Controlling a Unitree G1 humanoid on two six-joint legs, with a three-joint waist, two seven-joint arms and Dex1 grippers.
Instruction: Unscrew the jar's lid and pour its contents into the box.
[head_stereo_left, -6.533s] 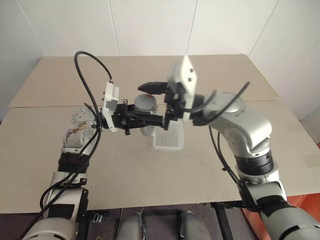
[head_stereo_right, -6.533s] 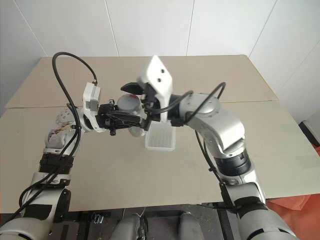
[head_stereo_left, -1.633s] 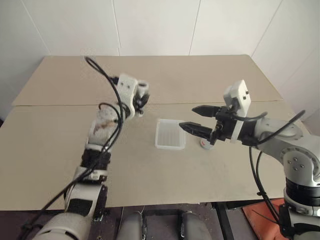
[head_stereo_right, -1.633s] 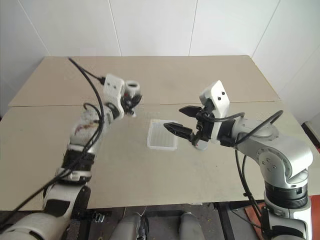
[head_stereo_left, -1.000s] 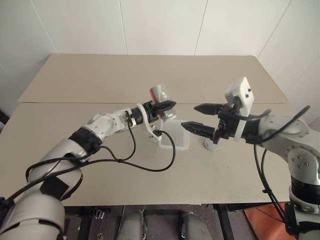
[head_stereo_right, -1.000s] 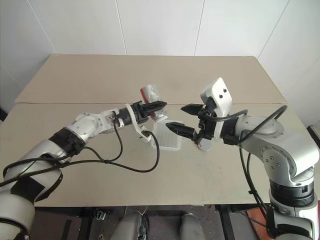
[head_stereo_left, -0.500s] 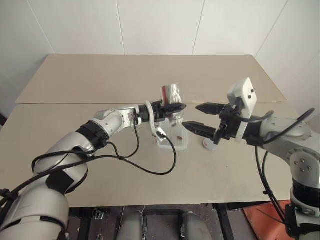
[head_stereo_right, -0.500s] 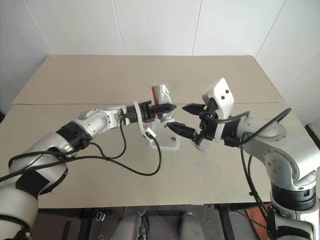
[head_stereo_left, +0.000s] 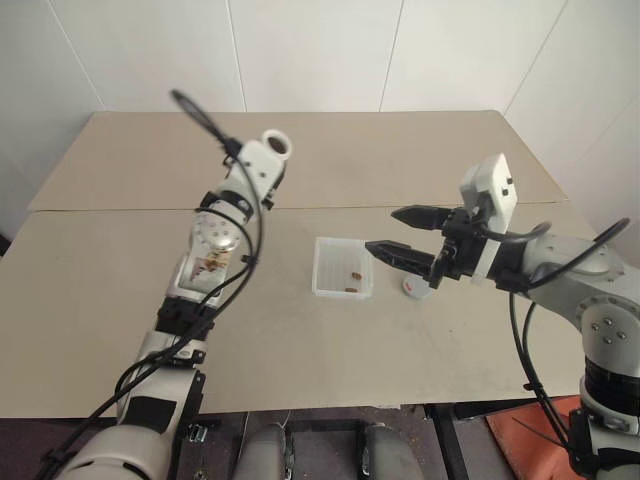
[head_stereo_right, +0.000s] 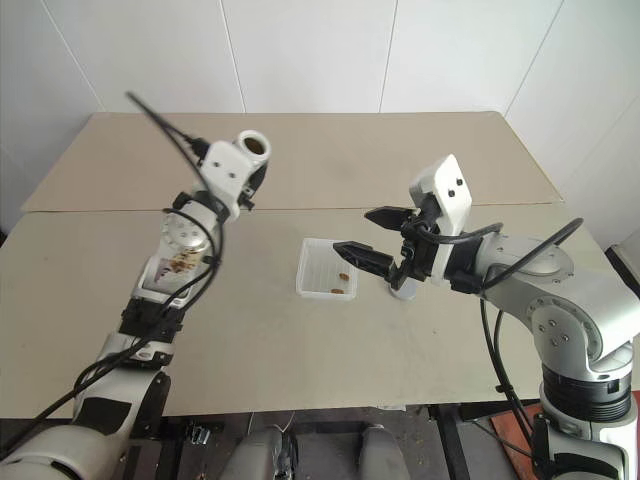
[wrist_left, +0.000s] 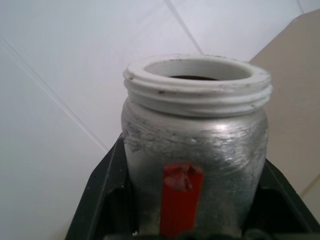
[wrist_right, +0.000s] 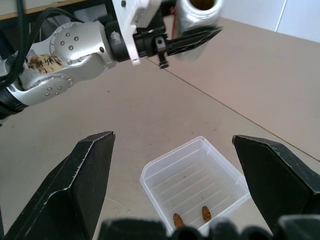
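My left gripper (wrist_right: 210, 34) is shut on the silver jar (head_stereo_left: 275, 144), held high over the table's far left part. The jar stands mouth-up with no lid, and a red stripe (wrist_left: 181, 200) shows on its side between the black fingers (wrist_left: 100, 195). The translucent box (head_stereo_left: 330, 262) lies on the table's middle with two small brown bits (head_stereo_left: 352, 283) of the contents in its near right corner. My right gripper (head_stereo_left: 383, 230) hangs open just right of the box, with nothing between its fingers. The white lid (head_stereo_left: 413, 287) lies on the table under that gripper.
The beige table (head_stereo_left: 250, 340) has a seam (head_stereo_left: 120, 210) running across it behind the box. White walls close it off at the back. A black cable (head_stereo_left: 205, 120) loops above my left arm.
My left arm has swung the jar away from above the box, to the left, rolling it from tipped over to mouth-up. The right gripper has moved to the right.
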